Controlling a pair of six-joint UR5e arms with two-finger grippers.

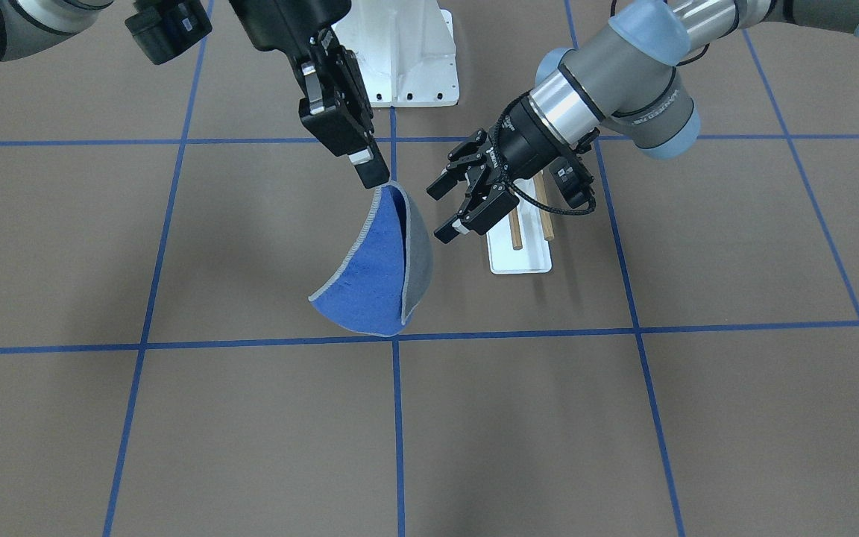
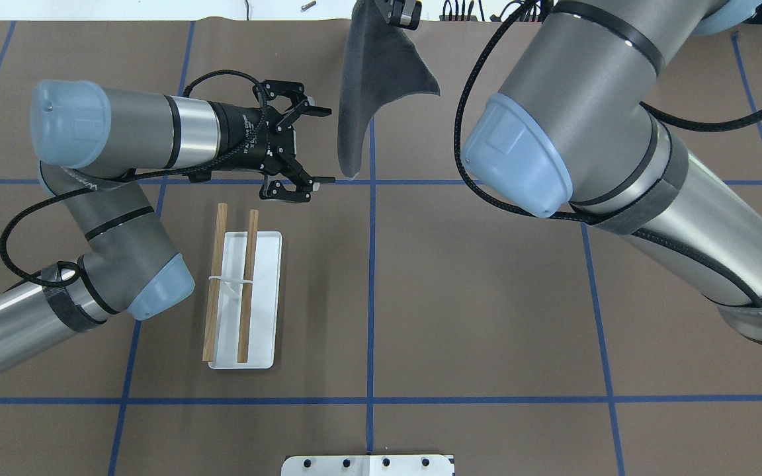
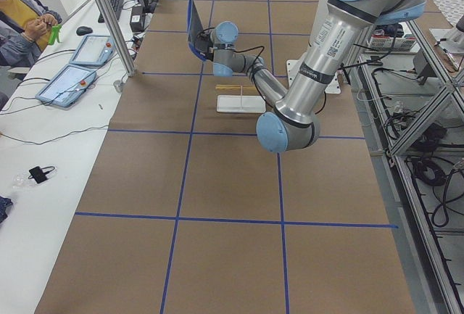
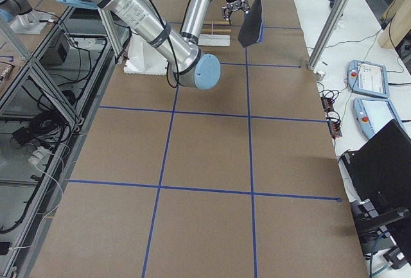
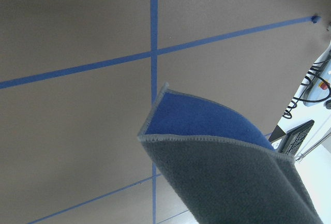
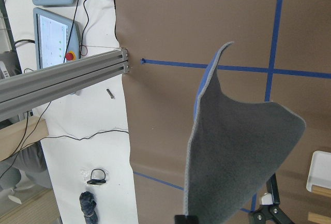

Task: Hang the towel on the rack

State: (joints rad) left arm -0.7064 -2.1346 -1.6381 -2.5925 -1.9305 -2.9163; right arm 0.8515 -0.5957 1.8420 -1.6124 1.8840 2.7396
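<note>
The towel (image 1: 373,261) hangs in the air by one corner, blue face and grey underside both showing, folded loosely on itself. My right gripper (image 1: 370,170) is shut on its top corner; in the overhead view it (image 2: 401,9) is at the far table edge with the towel (image 2: 371,79) below it. My left gripper (image 1: 441,213) is open and empty, just beside the towel without touching it, jaws wide in the overhead view (image 2: 320,144). The rack (image 2: 265,291), white base with two wooden dowels, stands on the table under my left arm. The towel partly fills the left wrist view (image 5: 207,125) and the right wrist view (image 6: 238,146).
A larger white bolted pedestal (image 1: 407,52) stands at the robot's side of the table, behind the right gripper. Blue tape lines cross the brown table (image 2: 487,297). A side bench with tablets (image 6: 51,32) and an aluminium post lies beyond the far table edge.
</note>
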